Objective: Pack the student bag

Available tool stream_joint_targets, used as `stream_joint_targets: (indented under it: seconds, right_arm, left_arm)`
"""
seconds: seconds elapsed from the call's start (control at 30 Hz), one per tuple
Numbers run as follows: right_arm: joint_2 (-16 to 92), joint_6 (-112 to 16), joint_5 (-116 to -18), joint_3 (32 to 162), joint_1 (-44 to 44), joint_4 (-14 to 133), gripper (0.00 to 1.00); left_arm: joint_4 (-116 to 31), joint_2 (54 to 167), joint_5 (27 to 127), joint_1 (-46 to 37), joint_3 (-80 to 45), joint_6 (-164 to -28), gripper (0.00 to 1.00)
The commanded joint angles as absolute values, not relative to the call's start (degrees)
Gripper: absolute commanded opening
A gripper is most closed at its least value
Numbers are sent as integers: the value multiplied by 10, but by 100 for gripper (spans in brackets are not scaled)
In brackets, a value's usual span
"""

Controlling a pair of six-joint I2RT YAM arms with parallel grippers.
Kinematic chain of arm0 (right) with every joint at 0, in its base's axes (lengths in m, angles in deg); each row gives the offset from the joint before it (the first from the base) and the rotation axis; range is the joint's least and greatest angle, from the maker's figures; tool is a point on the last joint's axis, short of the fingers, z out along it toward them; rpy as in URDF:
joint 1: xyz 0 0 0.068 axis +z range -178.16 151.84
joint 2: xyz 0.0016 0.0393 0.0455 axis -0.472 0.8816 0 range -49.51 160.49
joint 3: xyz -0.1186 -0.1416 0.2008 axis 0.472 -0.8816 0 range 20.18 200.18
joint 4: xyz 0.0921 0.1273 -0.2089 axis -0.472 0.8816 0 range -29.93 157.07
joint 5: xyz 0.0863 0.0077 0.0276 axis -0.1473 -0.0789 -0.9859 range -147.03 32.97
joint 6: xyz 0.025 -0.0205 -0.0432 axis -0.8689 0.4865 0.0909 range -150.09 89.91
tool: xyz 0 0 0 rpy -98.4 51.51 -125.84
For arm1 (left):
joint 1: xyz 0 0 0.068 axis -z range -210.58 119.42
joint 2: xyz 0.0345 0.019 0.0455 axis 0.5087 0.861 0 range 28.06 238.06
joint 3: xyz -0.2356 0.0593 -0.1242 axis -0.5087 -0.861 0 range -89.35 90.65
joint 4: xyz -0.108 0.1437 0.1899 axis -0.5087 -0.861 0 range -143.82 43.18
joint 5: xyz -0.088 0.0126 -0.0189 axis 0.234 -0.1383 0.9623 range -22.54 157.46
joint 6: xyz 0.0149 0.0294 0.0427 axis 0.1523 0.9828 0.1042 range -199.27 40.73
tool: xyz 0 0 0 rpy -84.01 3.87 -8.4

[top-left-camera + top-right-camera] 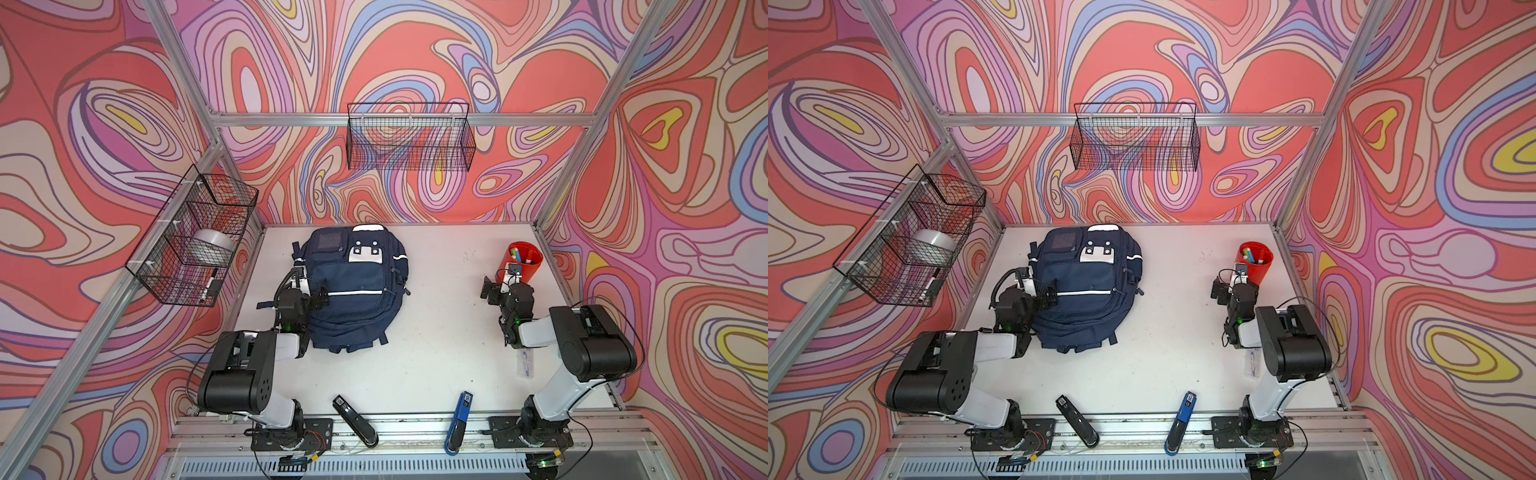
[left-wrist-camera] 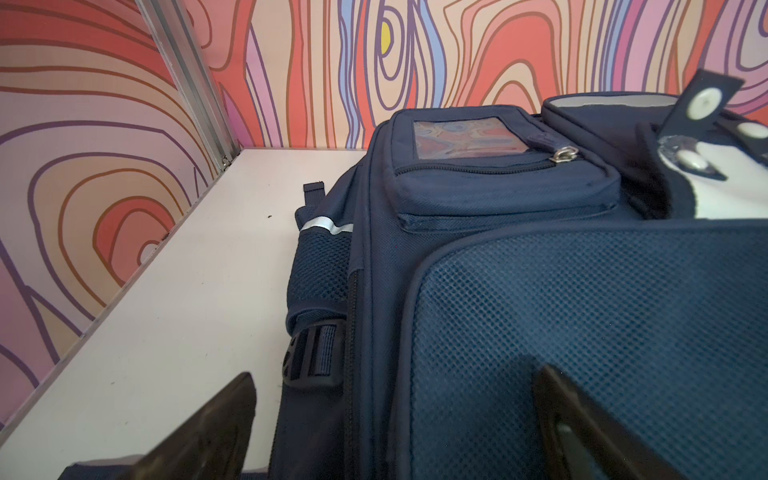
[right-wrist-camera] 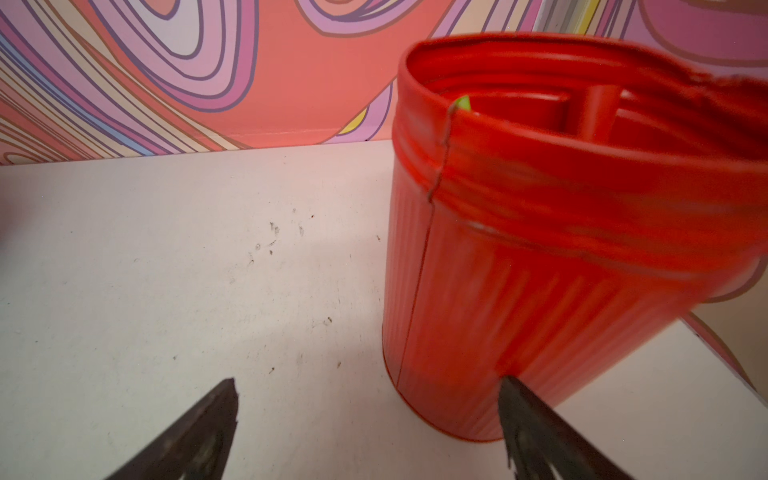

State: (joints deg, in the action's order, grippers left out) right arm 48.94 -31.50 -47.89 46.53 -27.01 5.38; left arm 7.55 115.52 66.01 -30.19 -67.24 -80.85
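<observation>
Student bag (image 1: 353, 316), navy woven fabric, mesh-fronted and rounded; left claw (image 2: 395, 374) and right claw (image 3: 368, 384) gape

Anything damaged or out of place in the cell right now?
Red pen cup: rim looks bent out of round, and its side seam gapes near the top. Black stapler and blue stapler lie askew, overhanging the table's front edge onto the rail. The student bag shows no damage.

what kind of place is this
Probably a robot test cell: an aluminium frame with printed walls boxes in a white table, left arm and right arm are bolted at its front, and a wire basket hangs behind.
</observation>
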Motion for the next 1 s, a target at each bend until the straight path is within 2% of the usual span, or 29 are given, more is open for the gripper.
stream_joint_targets:
  seconds: [0.0, 0.1, 0.17, 0.27, 0.4, 0.97]
  right_arm:
    - [482, -315, -486, 465, -272, 37, 98]
    - [394, -292, -549, 457, -271, 105, 98]
    - [369, -288, -563, 430, -271, 80, 98]
    - [409, -296, -541, 427, -272, 34, 98]
    - [480, -295, -547, 473, -272, 59, 98]
    - [488, -311, -542, 474, -281, 59, 98]
  left_arm:
    - [32, 1163, 667, -303, -675, -801, 100]
    - [33, 1162, 667, -303, -675, -801, 100]
    - [33, 1162, 667, -303, -675, -801, 100]
    - [33, 1163, 667, -303, -675, -801, 100]
    - [33, 1162, 667, -303, -675, -801, 100]
    - [28, 1163, 667, -303, -672, -801, 100]
